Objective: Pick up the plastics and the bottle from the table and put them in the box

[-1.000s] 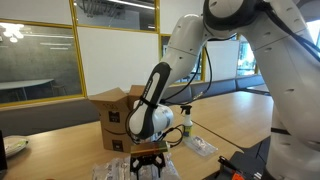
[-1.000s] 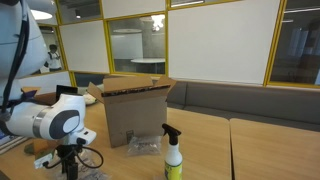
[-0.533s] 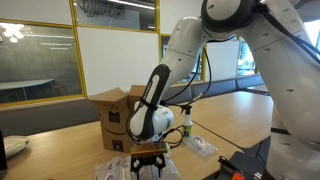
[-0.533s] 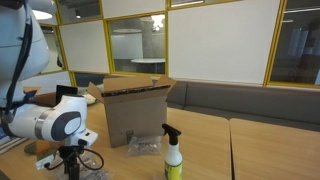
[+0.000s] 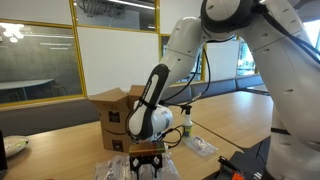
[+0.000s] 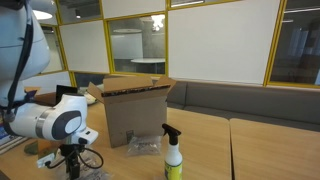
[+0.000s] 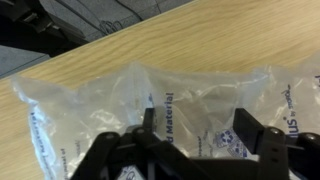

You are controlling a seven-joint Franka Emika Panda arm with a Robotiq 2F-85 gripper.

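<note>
The end effector [image 7: 197,125] enters the wrist view from the bottom edge. Its two dark fingers [image 7: 150,120] stand apart and open, pointing down at the plastics [image 7: 190,90]. Whether the fingertips touch the film cannot be told. The plastics here are clear, crinkled air-filled packets with blue printing. They lie side by side across the middle of the frame on the light wooden worktop [image 7: 110,50].

In an exterior view the end effector [image 5: 147,162] hangs low at the bottom centre of the frame, just over packets [image 5: 113,166] at the near edge of the worktop [image 5: 60,145]. More plastics [image 5: 200,146] lie to its right in the picture. The white and black arm [image 5: 152,105] rises above it in front of the box [image 5: 116,120]. The box is brown cardboard with its top flaps raised and a black arrow logo on its side.

The bottle [image 5: 186,122] stands upright just right of the arm, beside the box. In an exterior view the bottle [image 6: 173,153] is at the lower centre of the frame, yellowish with a black trigger top. It is near another clear packet [image 6: 143,146] that lies at the foot of the box [image 6: 135,112]. The arm [image 6: 55,122] fills the lower left there.
</note>
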